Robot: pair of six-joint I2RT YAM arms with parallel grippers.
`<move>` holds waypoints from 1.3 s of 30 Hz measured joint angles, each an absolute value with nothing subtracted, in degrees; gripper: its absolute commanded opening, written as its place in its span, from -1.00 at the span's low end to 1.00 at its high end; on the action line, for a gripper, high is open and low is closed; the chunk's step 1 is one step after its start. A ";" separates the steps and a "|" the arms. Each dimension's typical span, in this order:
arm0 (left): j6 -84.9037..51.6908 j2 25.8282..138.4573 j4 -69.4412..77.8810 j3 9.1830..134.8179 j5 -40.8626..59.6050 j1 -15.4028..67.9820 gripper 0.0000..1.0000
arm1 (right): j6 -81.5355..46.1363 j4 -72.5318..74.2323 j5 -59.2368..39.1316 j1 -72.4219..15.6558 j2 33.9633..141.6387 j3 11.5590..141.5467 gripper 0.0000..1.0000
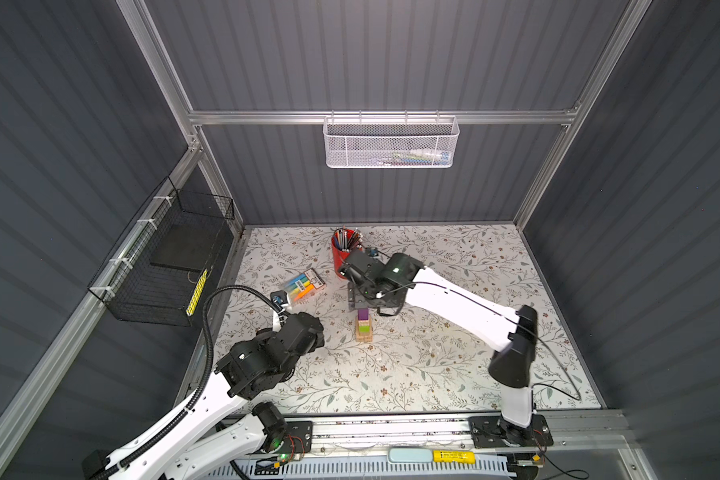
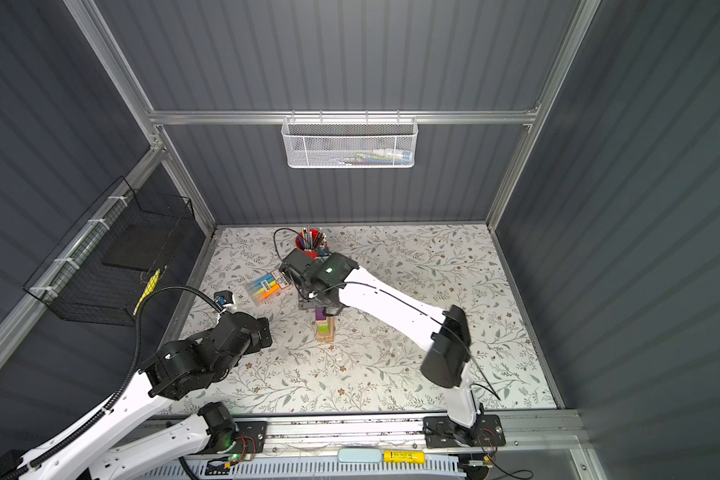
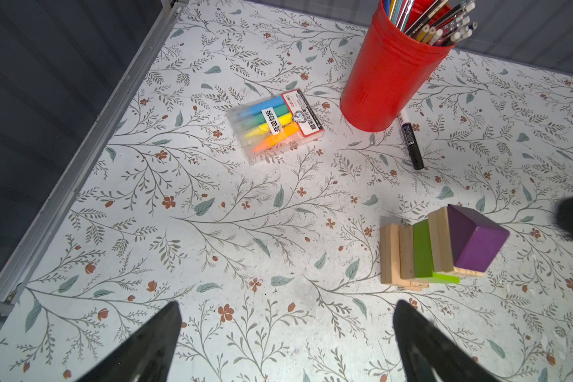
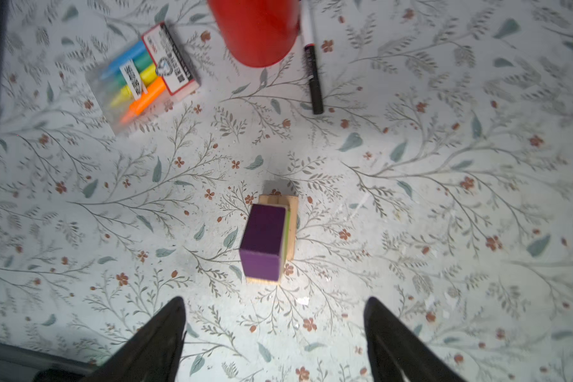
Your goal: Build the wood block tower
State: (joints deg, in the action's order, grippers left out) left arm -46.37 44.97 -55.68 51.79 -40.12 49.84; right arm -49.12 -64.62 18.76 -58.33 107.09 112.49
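- The wood block tower (image 1: 363, 328) stands on the flowered table (image 1: 433, 374), close to the middle of the frame and a little below centre in both top views. The red pencil cup (image 1: 341, 253) is above it in the frame.
- The top piece is the purple block (image 4: 263, 238). Under it we see pale planks (image 3: 391, 254) and the lime-green block (image 3: 422, 251).
- The right gripper (image 4: 274, 301) has its jaws wide apart and holds nothing. In the right wrist view the tower lies straight ahead of the fingertips and does not touch them.
- The long axis of the purple block runs along the direction in which this gripper points, so the jaws would close across its short width.
- In a top view the right gripper hangs just above the tower in the frame, while the left gripper (image 3: 287, 304), also wide open and empty, hangs apart at the tower's left.
- We judge that the right arm is the nearer one. We find no loose block outside the stack, so the coming move is probably a straight retreat that must not brush the purple block.
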 measured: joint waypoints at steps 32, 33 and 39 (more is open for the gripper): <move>-5.65 92.86 46.54 23.27 -21.04 4.19 0.99 | -4.95 34.96 7.01 0.99 78.00 23.53 0.98; -4.64 94.83 49.25 23.14 -20.73 4.51 0.99 | -4.14 39.57 5.63 1.19 78.61 21.78 0.98; -2.72 98.26 51.40 25.50 -20.03 5.34 0.99 | -2.98 49.08 0.23 3.55 83.90 18.44 0.98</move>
